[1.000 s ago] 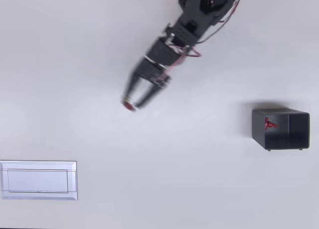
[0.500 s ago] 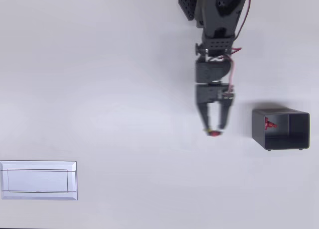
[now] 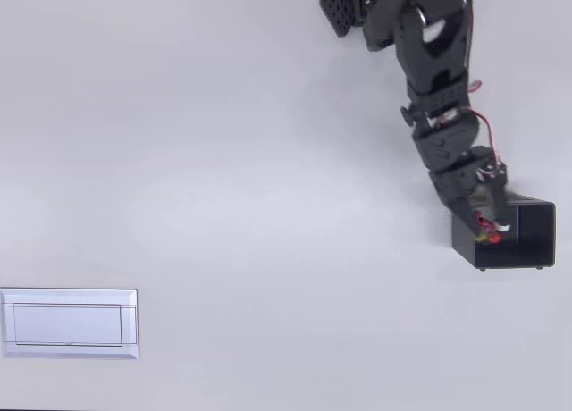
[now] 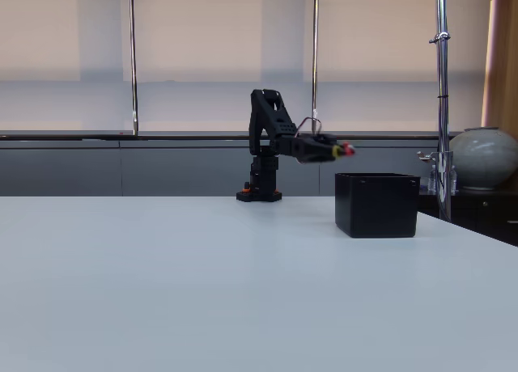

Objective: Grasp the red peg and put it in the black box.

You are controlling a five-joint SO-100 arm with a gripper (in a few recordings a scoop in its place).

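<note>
In the overhead view my gripper (image 3: 491, 235) hangs over the left part of the black box (image 3: 529, 234), shut on the tiny red peg (image 3: 494, 239) at its tips. The fixed view shows the gripper (image 4: 340, 151) reaching out level to the right. There the red peg (image 4: 348, 150) sticks out of the fingertips, well above the rim of the black box (image 4: 376, 204) near its left wall. The box stands upright on the table with its opening upward.
Inside the box, by its left wall, a small spiky red piece (image 3: 483, 222) lies partly under the gripper. A flat white rectangular plate (image 3: 70, 323) lies at the lower left. The arm's base (image 4: 259, 196) stands behind the box.
The arm has swung from the table's middle to the right, carrying the red peg, and now holds it over the box's left part.
</note>
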